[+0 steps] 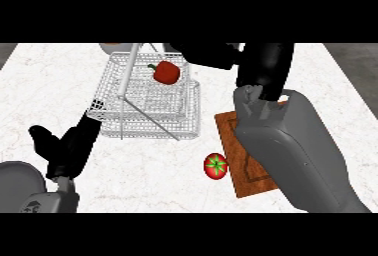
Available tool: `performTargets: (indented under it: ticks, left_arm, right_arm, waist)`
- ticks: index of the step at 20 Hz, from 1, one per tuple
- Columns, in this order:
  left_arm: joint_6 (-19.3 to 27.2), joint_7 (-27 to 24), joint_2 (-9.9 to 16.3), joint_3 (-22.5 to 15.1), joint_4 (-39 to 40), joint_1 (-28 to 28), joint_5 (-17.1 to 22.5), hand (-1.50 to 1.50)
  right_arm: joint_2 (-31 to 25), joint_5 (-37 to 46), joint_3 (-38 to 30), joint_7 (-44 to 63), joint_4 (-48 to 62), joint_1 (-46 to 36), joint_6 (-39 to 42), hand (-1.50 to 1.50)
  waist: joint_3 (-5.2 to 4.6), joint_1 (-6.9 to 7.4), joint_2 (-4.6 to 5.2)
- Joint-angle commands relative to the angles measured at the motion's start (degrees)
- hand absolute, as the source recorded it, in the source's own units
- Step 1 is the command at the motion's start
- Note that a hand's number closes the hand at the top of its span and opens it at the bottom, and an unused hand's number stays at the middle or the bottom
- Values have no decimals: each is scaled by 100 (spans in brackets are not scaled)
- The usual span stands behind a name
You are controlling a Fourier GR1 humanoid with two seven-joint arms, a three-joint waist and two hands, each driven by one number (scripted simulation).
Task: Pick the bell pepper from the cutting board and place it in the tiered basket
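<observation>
The right hand (pixel 210 55) hangs over the far edge of the counter (pixel 310 75), just beside the wire basket (pixel 148 105); its fingers merge into a dark mass there, so I cannot tell whether they are spread or curled, though nothing shows inside them. The red pepper (pixel 167 73) sits in the basket's upper tier, just left of that hand and apparently apart from it. The cutting board (pixel 247 165), mostly under the right forearm toward the counter's right side, shows no pepper on it; a tomato (pixel 215 166) lies on the counter just off its left edge. The left hand (pixel 63 147) rests open near the counter's left side. The placing step looks done, so the next move calls for drawing the right arm back without catching the basket's handle.
</observation>
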Motion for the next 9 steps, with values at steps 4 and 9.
performTargets:
  ticks: [4, 9]
  left_arm:
    - [18, 148, 52, 52, -116, 99, 24, 0]
    - [101, 174, -111, -48, -178, 169, 0, 0]
  right_arm:
    - [-861, -542, 99, 737, -2373, 1240, 1342, -150]
    - [-1599, -973, -144, 777, -4056, 2405, 1636, -150]
  waist:
    - [-19, -201, -25]
    - [-19, -300, -8]
